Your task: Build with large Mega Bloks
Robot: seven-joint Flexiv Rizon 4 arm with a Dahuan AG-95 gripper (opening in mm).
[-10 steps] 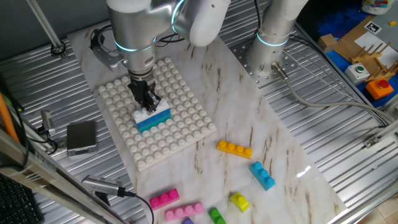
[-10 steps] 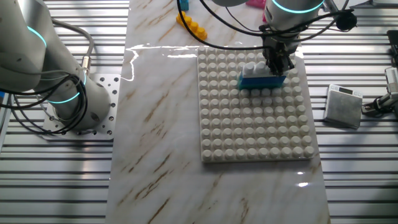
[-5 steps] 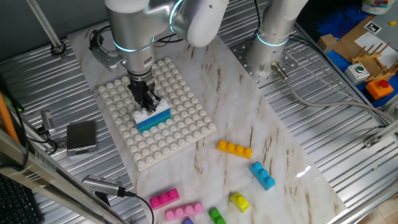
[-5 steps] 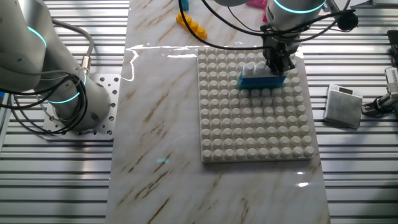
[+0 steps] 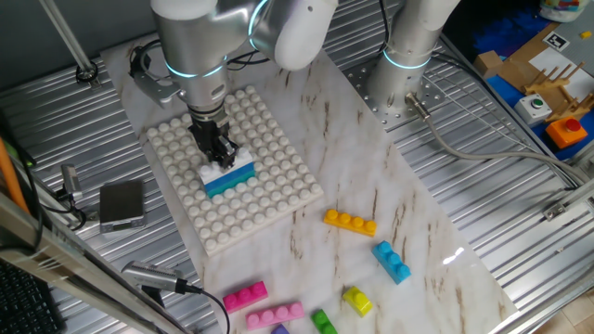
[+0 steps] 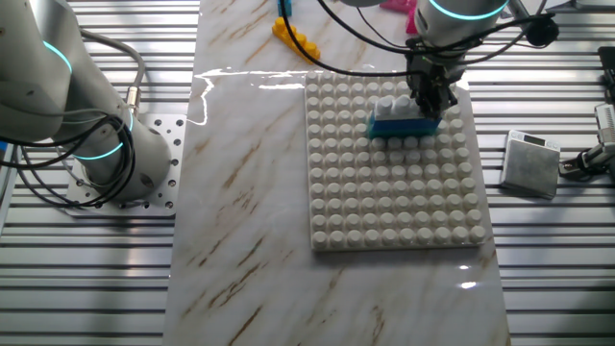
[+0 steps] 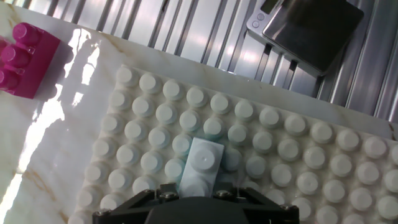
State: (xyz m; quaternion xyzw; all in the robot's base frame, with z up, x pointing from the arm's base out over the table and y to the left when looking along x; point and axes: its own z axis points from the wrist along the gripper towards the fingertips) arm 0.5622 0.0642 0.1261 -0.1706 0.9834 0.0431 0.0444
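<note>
A white brick (image 5: 219,170) sits on a blue brick (image 5: 232,181) on a teal brick on the white studded baseplate (image 5: 264,199). My gripper (image 5: 221,156) stands straight down on this stack, its fingers closed on the white brick. In the other fixed view the gripper (image 6: 429,100) is on the white brick (image 6: 390,106) above the blue brick (image 6: 404,125), near the baseplate's (image 6: 394,192) far side. In the hand view the white brick (image 7: 203,167) runs in between the fingers of the gripper (image 7: 198,190), over the baseplate (image 7: 298,162).
Loose bricks lie on the marble in front: orange (image 5: 350,222), blue (image 5: 392,261), yellow (image 5: 357,300), green (image 5: 323,322) and two pink (image 5: 244,296). A grey box (image 5: 122,204) sits beside the baseplate. A second arm's base (image 5: 408,65) stands behind.
The arm's upper body has drifted slightly left. The fingers stay on the white brick and the stack has not moved.
</note>
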